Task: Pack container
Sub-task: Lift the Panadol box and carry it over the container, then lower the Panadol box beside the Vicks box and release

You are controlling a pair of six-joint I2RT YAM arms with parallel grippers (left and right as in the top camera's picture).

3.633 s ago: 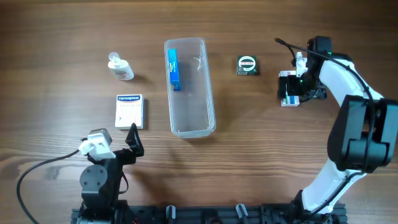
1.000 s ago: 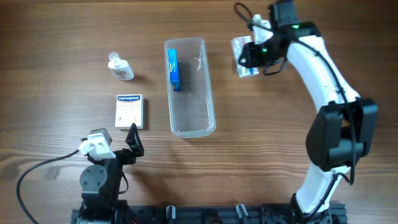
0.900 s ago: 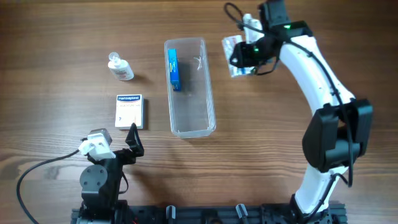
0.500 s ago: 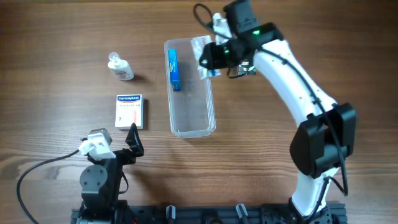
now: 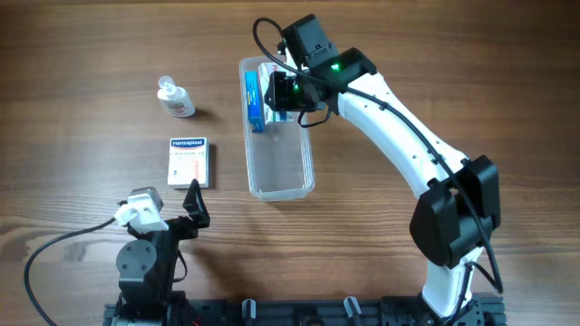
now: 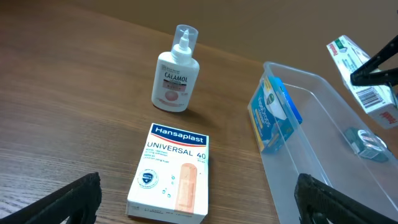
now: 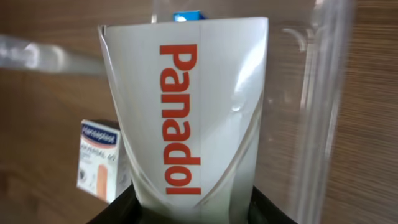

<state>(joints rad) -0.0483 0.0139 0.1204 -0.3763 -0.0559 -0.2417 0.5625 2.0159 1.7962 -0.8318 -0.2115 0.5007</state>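
The container (image 5: 283,167) is a long clear tub in the middle of the table, also seen in the left wrist view (image 6: 323,155). A blue box (image 5: 254,100) stands on edge along its left wall. My right gripper (image 5: 281,91) hangs over the tub's far end, shut on a white Panadol box (image 7: 186,112). That box shows above the tub's far rim in the left wrist view (image 6: 367,78). My left gripper (image 5: 169,204) rests open near the front edge, with nothing between its fingers.
A Hansaplast box (image 5: 188,162) lies flat left of the tub, and a small calamine bottle (image 5: 175,98) stands behind it. A small green-and-white item (image 6: 367,140) shows through the tub's clear wall; whether it lies inside or behind I cannot tell.
My right arm has swung left with the Panadol box, from right of the tub to over its far end. The left arm has not moved.
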